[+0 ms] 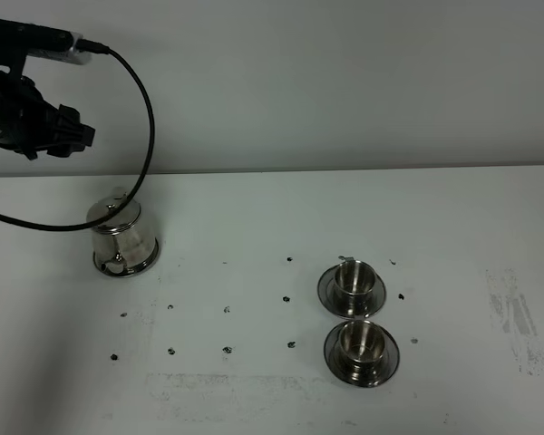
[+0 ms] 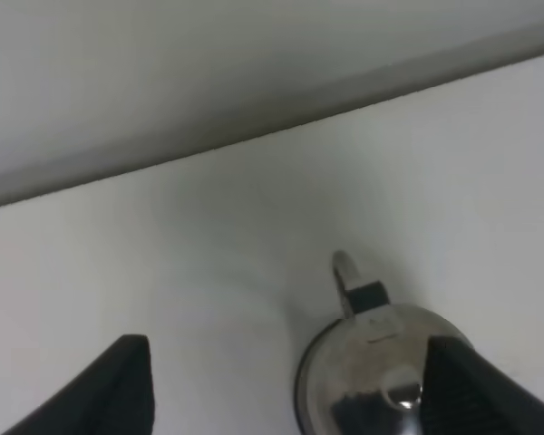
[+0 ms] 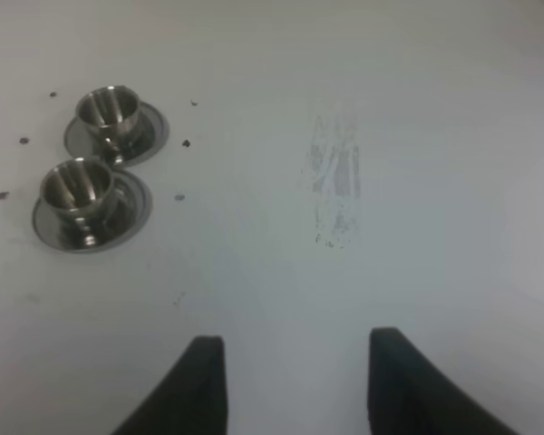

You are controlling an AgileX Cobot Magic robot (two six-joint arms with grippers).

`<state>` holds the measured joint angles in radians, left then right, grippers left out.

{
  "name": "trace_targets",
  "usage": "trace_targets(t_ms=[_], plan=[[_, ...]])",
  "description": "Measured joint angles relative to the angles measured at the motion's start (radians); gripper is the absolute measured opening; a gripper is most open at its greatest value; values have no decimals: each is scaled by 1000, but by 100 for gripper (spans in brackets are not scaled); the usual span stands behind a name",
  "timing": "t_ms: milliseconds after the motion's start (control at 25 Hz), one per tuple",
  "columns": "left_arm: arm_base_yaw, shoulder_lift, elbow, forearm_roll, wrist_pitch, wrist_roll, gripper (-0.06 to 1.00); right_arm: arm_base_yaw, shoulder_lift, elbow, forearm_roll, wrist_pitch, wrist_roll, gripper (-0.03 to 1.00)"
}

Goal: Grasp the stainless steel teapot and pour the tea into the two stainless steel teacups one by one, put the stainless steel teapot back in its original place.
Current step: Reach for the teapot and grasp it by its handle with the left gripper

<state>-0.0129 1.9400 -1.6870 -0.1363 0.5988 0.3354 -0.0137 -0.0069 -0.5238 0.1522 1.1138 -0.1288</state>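
Note:
The stainless steel teapot [image 1: 122,237] stands upright on the white table at the left, knobbed lid on. I cannot tell its original place apart from the pot's base. My left gripper [image 1: 78,136] hangs above and to the left of the pot, clear of it. In the left wrist view the gripper [image 2: 290,399] is open wide, and the teapot [image 2: 381,376] lies below, close to one finger. The two stainless steel teacups [image 1: 355,279] [image 1: 361,341] sit on saucers right of centre. My right gripper [image 3: 295,385] is open and holds nothing; the cups [image 3: 107,107] [image 3: 75,184] lie well off to one side.
Small dark specks [image 1: 227,310] dot the table between the teapot and the cups. A grey scuff mark [image 1: 517,317] lies near the right edge. A black cable [image 1: 145,118] loops from the left arm down in front of the teapot. The wall meets the table at the back.

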Motion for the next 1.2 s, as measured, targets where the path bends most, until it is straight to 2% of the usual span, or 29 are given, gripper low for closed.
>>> trace_targets(t_ms=[160,440,560,840,1200], plan=[[2,75,-85,-19,8,-60,62,0,0,0,0,0,0,35],[-37,276,-342,-20,124,-121,62,0,0,0,1,0,0,35],[-58,351,-408,-22,147,-140,62,0,0,0,1,0,0,35],[-73,445,-434,-16,158,-144,62,0,0,0,1,0,0,35],[-69,467,-435,73,180,-143,62,0,0,0,1,0,0,35]])
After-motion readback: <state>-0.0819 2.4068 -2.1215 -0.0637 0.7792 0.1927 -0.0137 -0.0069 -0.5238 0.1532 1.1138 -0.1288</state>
